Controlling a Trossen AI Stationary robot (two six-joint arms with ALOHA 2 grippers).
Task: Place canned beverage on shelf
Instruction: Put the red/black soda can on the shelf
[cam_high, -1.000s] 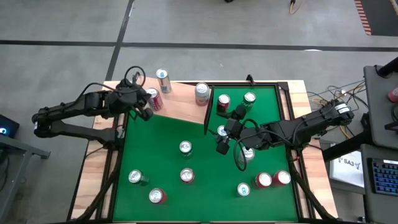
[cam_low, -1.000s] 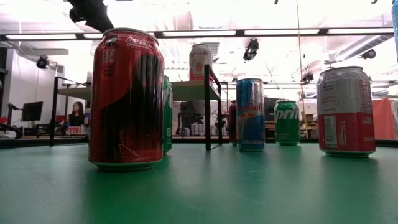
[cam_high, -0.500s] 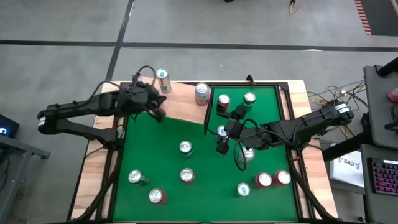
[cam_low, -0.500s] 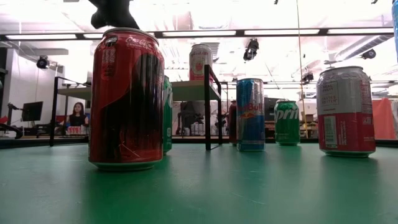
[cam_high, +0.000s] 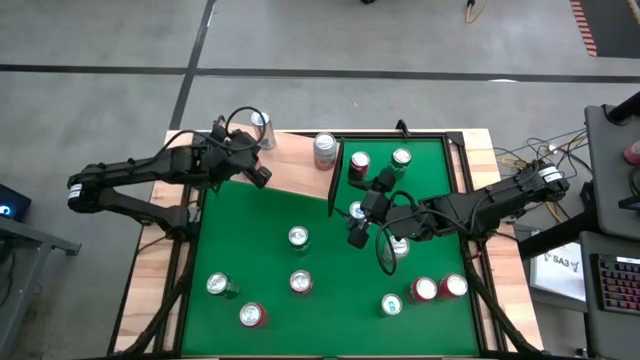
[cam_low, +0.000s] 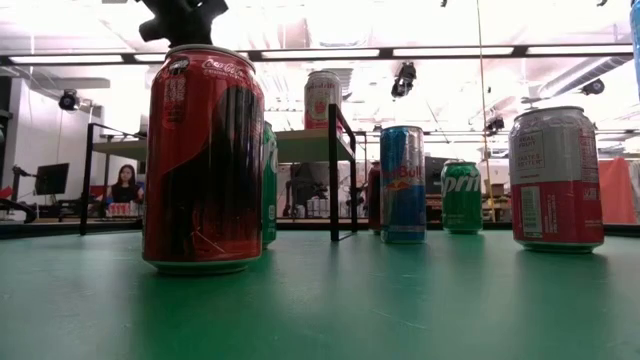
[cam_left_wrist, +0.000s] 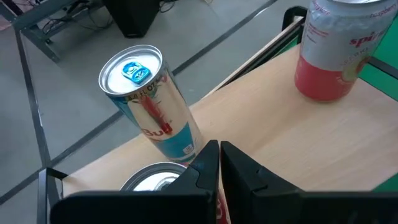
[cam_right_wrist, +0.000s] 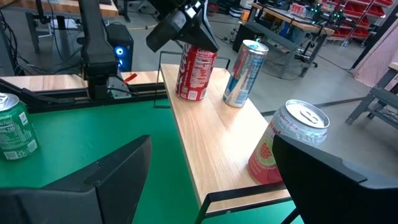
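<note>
The canned beverage in play, a red can (cam_right_wrist: 198, 70), already stands on the shelf (cam_right_wrist: 211, 143), toward its left end. The shelf sits at the far left of the green counter (cam_high: 270, 260). The left gripper (cam_high: 260, 176) hangs right over the can's lid with its jaws pressed together and holding nothing, so the can looks set down and let go.

**What could go wrong**
- The shut jaws are very close above the lid. A dip or a sideways swing as the arm leaves would likely clip the rim and tip the can.
- A blue-and-silver can (cam_left_wrist: 152, 106) stands just beside the red one on its far side, near the shelf's far edge. A shove that way could topple both, and the far one could roll off the board.
- A pink-and-silver can (cam_left_wrist: 336, 53) stands well apart at the right end, by the dark end panel (cam_high: 333, 185). It seems out of harm's way.
- A straight lift looks like the safest exit for the left arm.

**How the can stands**
- It is upright, long axis vertical, lid and pull tab facing up, base flat on the wood.
- No lean shows in the right wrist view.

The right gripper (cam_high: 358, 228) waits over the middle of the counter, jaws spread and empty, beside loose cans.
</note>
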